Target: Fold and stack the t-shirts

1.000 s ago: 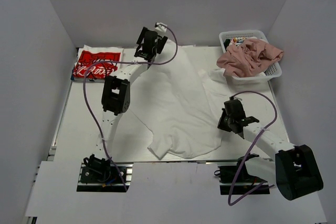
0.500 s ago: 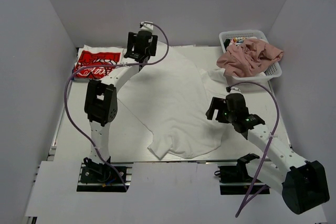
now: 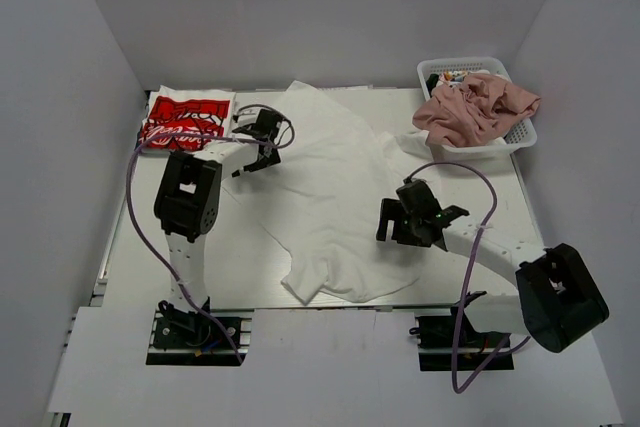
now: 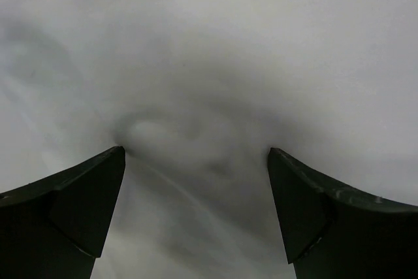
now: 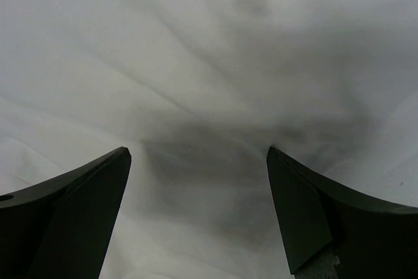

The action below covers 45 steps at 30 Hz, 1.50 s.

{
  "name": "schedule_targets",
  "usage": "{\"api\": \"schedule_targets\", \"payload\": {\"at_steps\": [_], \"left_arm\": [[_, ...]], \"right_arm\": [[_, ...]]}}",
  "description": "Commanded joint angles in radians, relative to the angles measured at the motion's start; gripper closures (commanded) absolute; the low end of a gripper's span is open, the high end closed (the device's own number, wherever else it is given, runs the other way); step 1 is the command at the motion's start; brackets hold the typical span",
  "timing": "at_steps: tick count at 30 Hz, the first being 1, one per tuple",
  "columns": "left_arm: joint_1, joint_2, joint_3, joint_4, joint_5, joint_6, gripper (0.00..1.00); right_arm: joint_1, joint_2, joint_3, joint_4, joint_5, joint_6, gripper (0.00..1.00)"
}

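Both arms' fingers [image 4: 78, 207] are low, spread wide, large white t-shirt [image 3: 330, 187] ungripped between them.

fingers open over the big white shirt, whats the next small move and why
Probably lower both and pinch the cloth: the left fingers and right fingers stand open above the large plain white cloth t-shirt, which lies rumpled, unfolded and ungripped.
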Motion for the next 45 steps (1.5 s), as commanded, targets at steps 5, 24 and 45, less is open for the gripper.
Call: {"api": "schedule_targets", "payload": {"at_steps": [5,24,45], "left_arm": [[0.007,-0.176,-0.452,-0.315,0.049,-0.373,0.00],[-0.042,-1.012,-0.741,-0.445,0.358,-0.490,0.06],[0.073,-0.074,0.003,-0.204,0.133,-0.303,0.01]], "right_arm": [[-0.009,0.055,0.006,-0.107,0.157,0.126,0.10],[-0.176,0.502,0.523,-0.041,0.203,-0.159,0.10],[-0.150,0.382,0.373,-0.084,0.220,-0.162,0.10]]}}
